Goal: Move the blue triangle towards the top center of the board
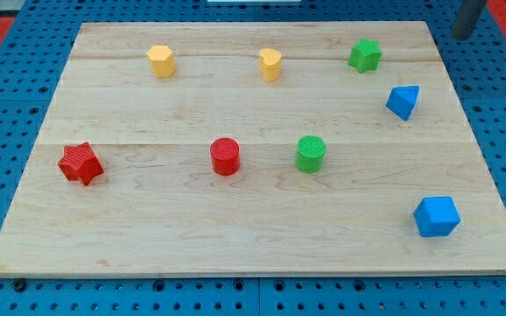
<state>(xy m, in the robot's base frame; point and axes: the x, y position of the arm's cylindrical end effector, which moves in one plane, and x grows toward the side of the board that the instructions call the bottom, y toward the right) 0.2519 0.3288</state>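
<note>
**Blue triangle at the right edge, rod up in the corner**

Near the view's right edge, in the upper half of the wooden surface (253, 202), sits the blue triangle (402, 101), just below and right of the green star (365, 55). Along the top run a yellow hexagon (161, 61) and a yellow heart-like block (271, 64). Across the middle lie a red star (81, 163), a red cylinder (225, 156) and a green cylinder (310, 154), each well apart. A blue cube (436, 216) rests near the bottom right corner.

At the view's top right corner the dark rod enters, off the board; my tip (460, 35) stands well apart from the blue triangle, above and to its right, touching no block. No gripper is fitted, so no open or closed state can be told.
</note>
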